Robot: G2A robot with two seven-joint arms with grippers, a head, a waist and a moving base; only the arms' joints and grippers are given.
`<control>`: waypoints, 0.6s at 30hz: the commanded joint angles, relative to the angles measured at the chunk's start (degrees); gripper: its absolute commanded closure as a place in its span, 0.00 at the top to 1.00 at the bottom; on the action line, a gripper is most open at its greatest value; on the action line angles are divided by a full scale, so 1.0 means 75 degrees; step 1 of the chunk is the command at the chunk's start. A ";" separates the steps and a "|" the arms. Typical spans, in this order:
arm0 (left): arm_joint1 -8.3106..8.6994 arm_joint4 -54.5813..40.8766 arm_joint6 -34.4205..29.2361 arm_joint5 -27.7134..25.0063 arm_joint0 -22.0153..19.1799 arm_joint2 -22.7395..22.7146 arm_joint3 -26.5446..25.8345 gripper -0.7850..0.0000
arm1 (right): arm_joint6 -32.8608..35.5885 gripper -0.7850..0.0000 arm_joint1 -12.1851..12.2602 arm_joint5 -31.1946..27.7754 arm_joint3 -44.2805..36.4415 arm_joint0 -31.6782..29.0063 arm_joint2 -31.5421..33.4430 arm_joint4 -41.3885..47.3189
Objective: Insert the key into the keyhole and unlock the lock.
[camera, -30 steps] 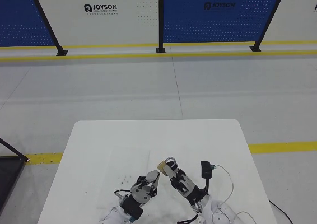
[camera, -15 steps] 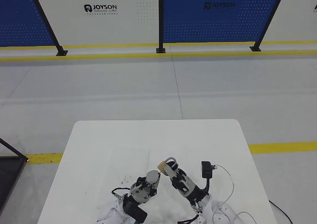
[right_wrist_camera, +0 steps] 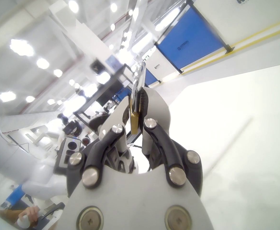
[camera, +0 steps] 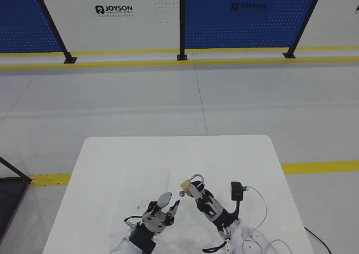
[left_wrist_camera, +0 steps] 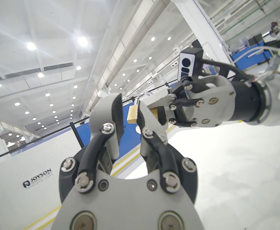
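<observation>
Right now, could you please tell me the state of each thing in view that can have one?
right gripper: shut on the padlock.
padlock: held off the table, shackle sticking out beyond the gripper; locked or unlocked, cannot tell.
left gripper: open, apart from the padlock.

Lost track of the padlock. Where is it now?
Top view: the padlock is clamped in the right gripper over the near half of the table, close beside the left gripper.
</observation>
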 commanded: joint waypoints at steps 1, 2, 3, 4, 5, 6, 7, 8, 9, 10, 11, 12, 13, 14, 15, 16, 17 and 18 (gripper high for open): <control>0.0058 -0.0444 -0.0078 -0.0869 0.0183 -0.0106 -0.0099 1.00 | -0.0044 0.00 -0.0001 0.0110 0.0071 0.0051 0.0054 0.0003; 0.0095 -0.0787 -0.0101 -0.1467 0.0317 -0.0167 -0.0246 1.00 | -0.0029 0.00 -0.0002 0.0200 0.0120 0.0094 0.0078 0.0008; 0.0148 -0.1001 -0.0131 -0.1898 0.0449 -0.0303 -0.0376 1.00 | 0.0008 0.00 -0.0004 0.0280 0.0162 0.0136 0.0085 0.0019; 0.0211 -0.1245 -0.0297 -0.2418 0.0625 -0.0464 -0.0503 1.00 | 0.0123 0.00 -0.0005 0.0399 0.0228 0.0199 0.0085 0.0011; 0.0282 -0.1463 -0.0408 -0.2904 0.0804 -0.0666 -0.0722 1.00 | 0.0292 0.00 -0.0005 0.0530 0.0295 0.0273 0.0067 -0.0012; 0.0363 -0.1635 -0.0577 -0.3367 0.1020 -0.0907 -0.0918 1.00 | 0.0488 0.00 -0.0008 0.0677 0.0355 0.0356 0.0032 -0.0030; 0.0452 -0.1864 -0.0945 -0.3922 0.1270 -0.1173 -0.1095 1.00 | 0.0801 0.00 -0.0012 0.0836 0.0438 0.0449 -0.0056 -0.0095; 0.0541 -0.1957 -0.1223 -0.4286 0.1480 -0.1498 -0.1389 1.00 | 0.1079 0.00 -0.0023 0.0904 0.0477 0.0565 -0.0159 -0.0092; 0.0629 -0.2093 -0.1628 -0.4647 0.1756 -0.1827 -0.1588 1.00 | 0.1420 0.00 -0.0037 0.0990 0.0583 0.0690 -0.0292 -0.0046; 0.0710 -0.2238 -0.2061 -0.5024 0.2014 -0.2137 -0.1834 1.00 | 0.1863 0.00 -0.0056 0.1124 0.0710 0.0842 -0.0464 -0.0052; 0.0781 -0.2406 -0.2418 -0.5313 0.2252 -0.2459 -0.2088 1.00 | 0.2328 0.00 -0.0085 0.1149 0.0810 0.1010 -0.0675 0.0085; 0.0843 -0.2569 -0.2830 -0.5543 0.2494 -0.2763 -0.2272 1.00 | 0.2851 0.00 -0.0114 0.1234 0.0980 0.1200 -0.0885 0.0191; 0.0894 -0.2749 -0.3168 -0.5745 0.2707 -0.3023 -0.2485 1.00 | 0.3205 0.00 -0.0147 0.1446 0.1110 0.1419 -0.1028 0.0226; 0.0936 -0.2989 -0.3534 -0.5917 0.2925 -0.3261 -0.2628 1.00 | 0.3473 0.00 -0.0191 0.1663 0.1200 0.1609 -0.1210 0.0206; 0.0971 -0.3196 -0.3906 -0.6032 0.3108 -0.3479 -0.2747 1.00 | 0.3736 0.00 -0.0237 0.1841 0.1301 0.1763 -0.1418 0.0165; 0.0999 -0.3408 -0.4249 -0.6109 0.3254 -0.3664 -0.2867 1.00 | 0.3926 0.00 -0.0282 0.2012 0.1388 0.1917 -0.1593 0.0106; 0.1022 -0.3581 -0.4499 -0.6139 0.3360 -0.3837 -0.2961 1.00 | 0.4110 0.00 -0.0331 0.2184 0.1463 0.2050 -0.1802 -0.0014; 0.1036 -0.3783 -0.4728 -0.6176 0.3457 -0.3947 -0.3003 1.00 | 0.4207 0.00 -0.0379 0.2330 0.1529 0.2160 -0.1976 -0.0078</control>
